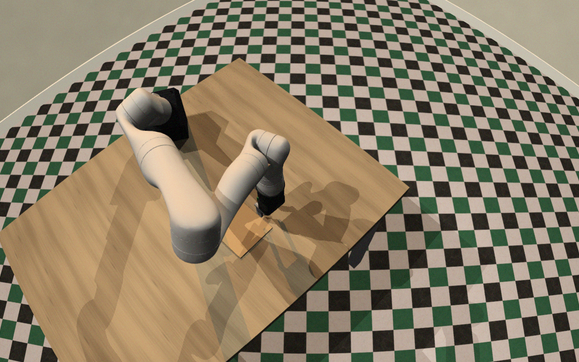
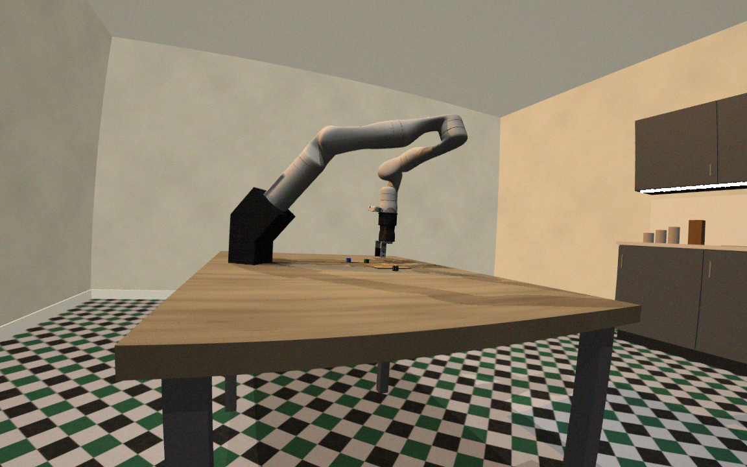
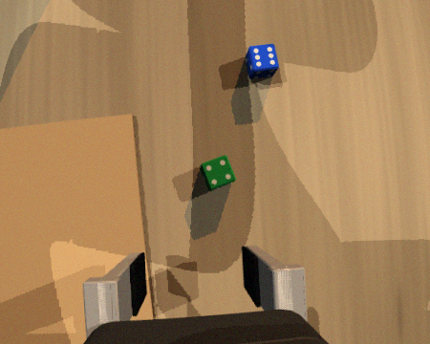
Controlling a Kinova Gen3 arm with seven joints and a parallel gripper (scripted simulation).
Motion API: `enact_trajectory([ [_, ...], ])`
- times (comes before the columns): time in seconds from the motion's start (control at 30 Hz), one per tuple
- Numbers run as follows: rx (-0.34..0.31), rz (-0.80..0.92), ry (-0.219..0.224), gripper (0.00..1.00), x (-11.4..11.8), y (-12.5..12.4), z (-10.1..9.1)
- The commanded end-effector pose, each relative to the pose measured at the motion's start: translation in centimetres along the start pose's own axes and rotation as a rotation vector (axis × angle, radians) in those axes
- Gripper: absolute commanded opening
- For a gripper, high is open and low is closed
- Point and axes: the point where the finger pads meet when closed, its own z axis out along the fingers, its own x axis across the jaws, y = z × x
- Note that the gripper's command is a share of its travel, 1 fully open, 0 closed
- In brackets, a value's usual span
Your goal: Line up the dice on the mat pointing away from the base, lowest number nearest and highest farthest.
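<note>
Tool: the gripper [image 1: 260, 210] [image 2: 380, 255] [image 3: 194, 270] stands spread wide above the tabletop [image 1: 282, 112] [image 2: 364, 307] [image 3: 392, 191], fingers pointing down, with nothing between them.
Finger positions: in the wrist view, one finger overlaps the mat's edge while the other appears over bare wood.
Mat: an orange-tan square [image 1: 242, 238] [image 2: 384, 267] [image 3: 62, 191] lies flat on the wood, crossed by patches of light and shadow and partly covered by the arm in the top view.
Green die: the green cube [image 2: 366, 261] [image 3: 218, 172] sits off the mat, near its edge, showing four white pips on top.
Blue die: the blue cube [image 2: 348, 260] [image 3: 263, 62] rests on the wood beyond the green one in the wrist view, six pips up, farther from the mat.
Black die: the dark cube [image 2: 395, 268] is seen at the near side of the mat in the exterior view; its number is too small to read there, and whether it touches the mat cannot be told.
Arm: the pale, jointed limb [image 1: 183, 189] [image 2: 364, 136] reaches out from its black base [image 1: 182, 128] [image 2: 242, 238], bent high over the wood.
Line-up: unmade, with green and blue both outside the mat.
</note>
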Motion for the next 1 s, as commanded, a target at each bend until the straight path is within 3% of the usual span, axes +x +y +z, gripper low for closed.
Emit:
enact_trajectory([
  [0.0, -0.001, 0.0, 0.001, 1.0, 0.0, 0.0, -0.1],
  [0.5, -0.001, 0.0, 0.001, 1.0, 0.2, -0.3, -0.1],
  [0.97, -0.001, 0.0, 0.001, 1.0, 1.9, -4.1, -0.1],
])
